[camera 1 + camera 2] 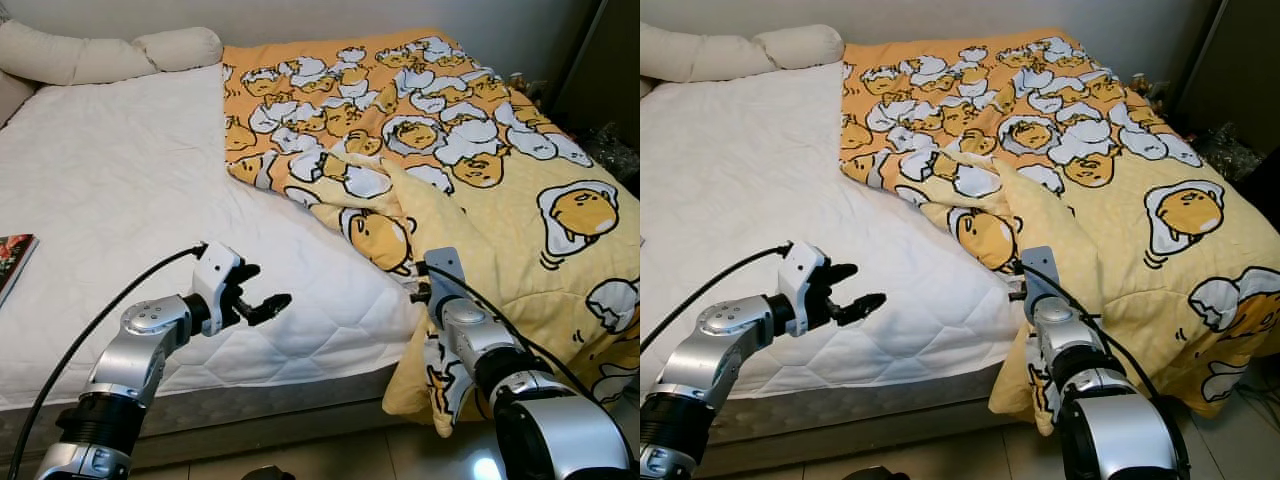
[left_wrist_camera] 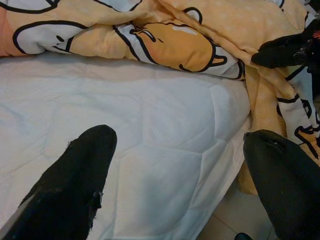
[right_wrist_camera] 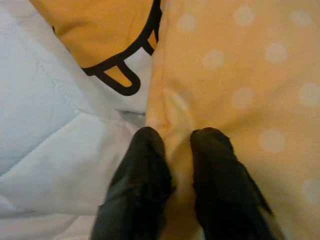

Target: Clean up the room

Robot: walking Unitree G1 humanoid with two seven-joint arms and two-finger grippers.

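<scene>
Blanket (image 1: 470, 150), orange with cartoon egg prints, covers the right half of the bed (image 1: 120, 190) from the head edge to the foot, its inner edge folded back on itself and its lower corner spilling over the front edge toward the floor. White quilted mattress lies bare on the left half, two cream pillows (image 1: 110, 55) at the head edge, a book (image 1: 12, 258) at the left edge. Right gripper (image 3: 172, 150) pinches a fold of the blanket's dotted underside at the front edge, fingers pressed together on the cloth. Left gripper (image 1: 262, 298) hovers over the bare mattress near the front edge, fingers spread.
</scene>
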